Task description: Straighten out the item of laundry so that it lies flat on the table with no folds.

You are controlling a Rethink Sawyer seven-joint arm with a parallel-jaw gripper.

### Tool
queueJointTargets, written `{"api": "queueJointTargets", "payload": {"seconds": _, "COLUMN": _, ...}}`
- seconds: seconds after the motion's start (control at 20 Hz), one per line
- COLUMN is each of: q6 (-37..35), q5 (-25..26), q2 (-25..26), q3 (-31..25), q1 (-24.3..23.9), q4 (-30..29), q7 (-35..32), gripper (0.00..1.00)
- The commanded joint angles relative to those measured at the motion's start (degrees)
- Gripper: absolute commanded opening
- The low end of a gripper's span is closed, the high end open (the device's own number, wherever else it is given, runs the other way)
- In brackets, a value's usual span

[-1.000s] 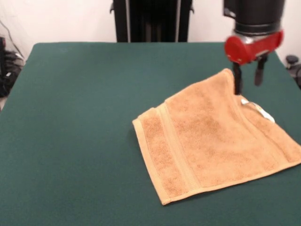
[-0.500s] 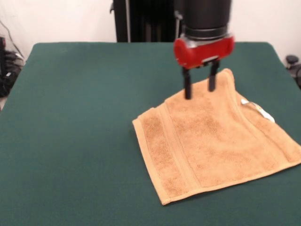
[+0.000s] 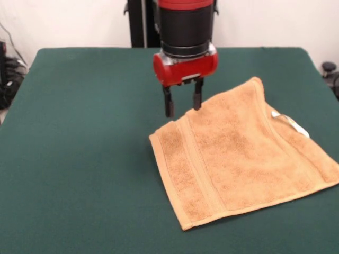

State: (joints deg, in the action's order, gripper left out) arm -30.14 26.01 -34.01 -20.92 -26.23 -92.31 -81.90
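The tan terry towel (image 3: 238, 153) lies on the dark green table (image 3: 79, 132) at the right of the front view. It is folded over, with a raised fold peak at its far corner and a small white label (image 3: 288, 121) showing at its right edge. A woven border band runs along its left side. My gripper (image 3: 183, 104) hangs above the towel's far left edge, open and empty, with its two black fingers (image 3: 169, 106) pointing down well above the fabric.
The robot's black pedestal (image 3: 143, 24) stands at the far side of the table. Dark cables and gear (image 3: 8, 74) sit off the table's left edge. The towel's right corner reaches the picture's right edge.
My gripper has moved left from the towel's far right corner to its far left edge and has come lower. The towel has stayed as it was.
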Motion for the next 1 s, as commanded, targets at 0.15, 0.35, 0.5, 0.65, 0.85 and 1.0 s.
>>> {"api": "queueJointTargets", "payload": {"seconds": 0.15, "q6": 6.44, "q5": -1.80, "q2": 1.38, "q3": 0.23, "q1": 0.39, "q4": -5.79, "q7": -10.83, "gripper": 1.00}}
{"api": "queueJointTargets", "payload": {"seconds": 0.35, "q6": 11.99, "q5": -4.29, "q2": 2.85, "q3": 1.28, "q1": -0.34, "q4": -5.76, "q7": -15.72, "gripper": 1.00}}
{"api": "queueJointTargets", "payload": {"seconds": 0.5, "q6": 16.23, "q5": -6.62, "q2": 3.70, "q3": 1.50, "q1": -1.29, "q4": -6.32, "q7": -17.97, "gripper": 1.00}}
{"api": "queueJointTargets", "payload": {"seconds": 0.65, "q6": 19.58, "q5": -10.28, "q2": 4.38, "q3": 2.29, "q1": -1.93, "q4": -7.62, "q7": -20.85, "gripper": 1.00}}
{"api": "queueJointTargets", "payload": {"seconds": 0.85, "q6": 22.63, "q5": -13.61, "q2": 4.69, "q3": 2.66, "q1": -3.47, "q4": -9.75, "q7": -21.44, "gripper": 1.00}}
{"api": "queueJointTargets", "payload": {"seconds": 1.0, "q6": 24.02, "q5": -15.40, "q2": 4.33, "q3": 3.01, "q1": -3.98, "q4": -11.21, "q7": -20.78, "gripper": 1.00}}
